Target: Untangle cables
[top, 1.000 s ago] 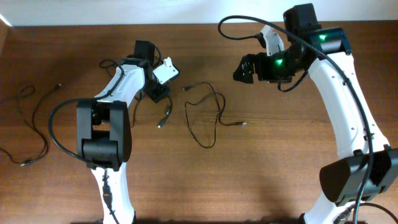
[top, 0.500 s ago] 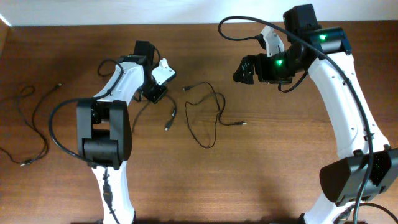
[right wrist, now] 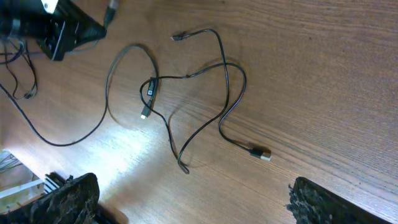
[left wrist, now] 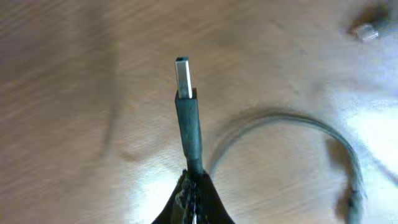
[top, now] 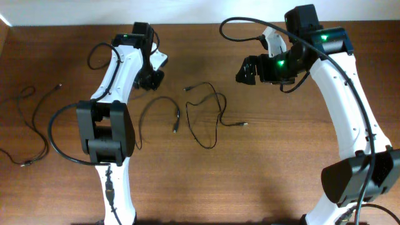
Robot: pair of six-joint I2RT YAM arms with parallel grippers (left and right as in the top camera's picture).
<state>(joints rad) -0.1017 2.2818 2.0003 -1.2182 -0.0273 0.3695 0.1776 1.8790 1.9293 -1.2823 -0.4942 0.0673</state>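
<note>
My left gripper (top: pixel 150 74) is shut on the dark body of a cable's USB plug (left wrist: pixel 183 77); the silvery tip sticks out past the fingertips. That held cable (top: pixel 159 99) arcs across the table to a free plug (top: pixel 175 129). A second black cable (top: pixel 215 100) lies looped at the table's middle, with one end (top: pixel 186 89) at the far side and a silvery plug (top: pixel 244 124) on the right. A third cable (top: pixel 39 134) lies apart at the far left. My right gripper (top: pixel 245 70) hangs open above the table, right of the middle cable (right wrist: pixel 225 81), holding nothing.
The wooden table (top: pixel 281 162) carries only these cables. The two white arm bases stand at the near edge, the left (top: pixel 106 134) and the right (top: pixel 359 178). Thick black arm cables (top: pixel 240 22) loop beside each arm.
My left gripper has shut on the cable's plug and moved toward the far edge, dragging the cable and shifting its free plug to the right. The right arm has stayed still.
</note>
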